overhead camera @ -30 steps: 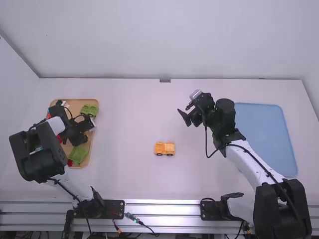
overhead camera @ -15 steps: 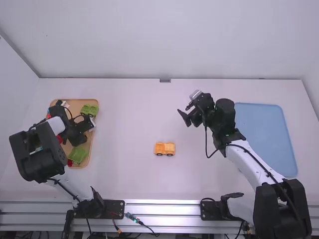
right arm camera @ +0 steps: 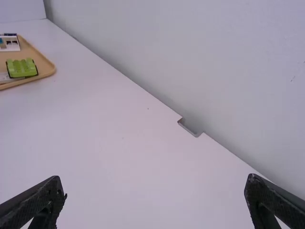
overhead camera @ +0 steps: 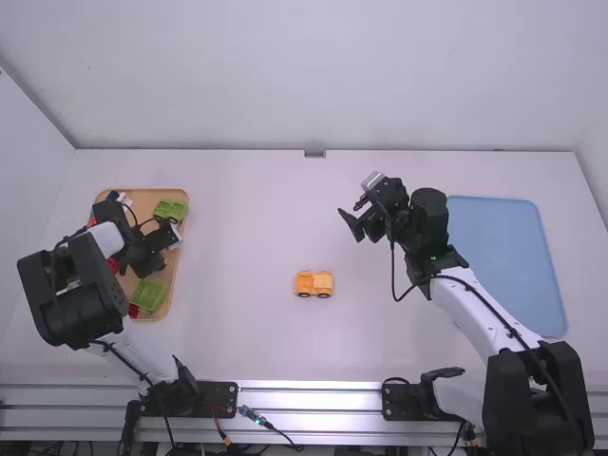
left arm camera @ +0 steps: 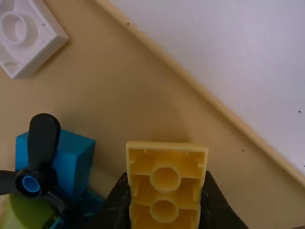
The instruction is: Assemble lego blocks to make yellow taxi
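Evidently, little shift is seen since the earlier frames: the toy car (overhead camera: 313, 284) is left unmoved on the bench (overhead camera: 237, 228), well apart from both sets of jaws, so joining is presumably still pending. By the left wrist view, a yellow block (left arm camera: 165, 188) is shown pinched in the left jaws over the tray (left arm camera: 138, 90), a propeller (left arm camera: 42, 167) beside them. The right jaws are spread.
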Motion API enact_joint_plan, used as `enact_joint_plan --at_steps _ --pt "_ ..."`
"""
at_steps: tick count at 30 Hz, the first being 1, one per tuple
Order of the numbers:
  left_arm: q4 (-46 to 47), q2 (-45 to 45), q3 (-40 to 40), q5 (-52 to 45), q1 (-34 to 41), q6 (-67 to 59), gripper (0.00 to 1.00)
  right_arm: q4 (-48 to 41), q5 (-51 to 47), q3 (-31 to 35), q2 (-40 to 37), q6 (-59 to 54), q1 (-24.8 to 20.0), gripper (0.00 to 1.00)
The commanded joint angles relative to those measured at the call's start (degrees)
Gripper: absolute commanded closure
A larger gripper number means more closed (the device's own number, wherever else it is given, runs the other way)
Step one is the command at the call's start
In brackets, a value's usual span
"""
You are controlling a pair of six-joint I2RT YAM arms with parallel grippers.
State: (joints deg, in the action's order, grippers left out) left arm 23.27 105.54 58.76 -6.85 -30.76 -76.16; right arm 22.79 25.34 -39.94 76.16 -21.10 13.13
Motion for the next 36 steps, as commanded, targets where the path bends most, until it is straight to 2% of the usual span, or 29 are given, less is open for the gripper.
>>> enact_joint_plan --at_steps 1,4,8,11,14,18,22,25,31,34,36 --pt "0.4 0.9 1.0 0.3 -0.1 3.0 0.97 -0.4 0.4 -0.6 -1.0 0.3 0.0 0.01" --pt "1.5 0.9 3.0 0.2 0.1 6.4 0.98 -0.5 0.5 -0.6 -1.0 0.4 0.0 0.01" --pt "7.9 0.5 7.5 -3.7 0.1 7.8 0.98 -0.5 2.1 -0.6 -1.0 0.3 0.0 0.01" --pt "14.4 -0.3 11.7 -9.8 0.1 7.8 0.98 -0.1 3.2 -0.7 -1.0 2.1 0.0 0.01" --pt "23.3 -1.4 18.1 -22.1 0.1 7.2 0.98 1.1 3.6 -0.6 -1.0 6.9 0.0 0.01" --pt "27.4 -2.0 21.8 -32.0 0.5 7.3 0.98 1.3 5.5 -0.6 -0.9 9.4 0.0 0.01" --pt "26.3 -2.3 22.2 -46.6 2.3 7.6 0.98 1.3 9.8 -0.6 -0.5 9.3 -0.1 0.01" --pt "25.2 -2.3 21.4 -51.8 5.2 11.3 0.98 1.7 12.5 -0.6 -0.5 10.9 -0.7 0.01" --pt "19.4 -2.4 19.2 -48.3 13.9 19.1 0.98 2.7 20.9 -0.6 -0.4 13.9 -3.5 0.01" --pt "10.6 -4.1 15.4 -43.0 22.2 29.3 0.98 2.5 25.2 -0.6 -0.4 15.4 -5.3 0.01" --pt "6.8 -5.2 13.3 -42.2 25.0 32.1 0.98 2.5 26.4 -0.5 -0.4 15.3 -5.7 0.01"
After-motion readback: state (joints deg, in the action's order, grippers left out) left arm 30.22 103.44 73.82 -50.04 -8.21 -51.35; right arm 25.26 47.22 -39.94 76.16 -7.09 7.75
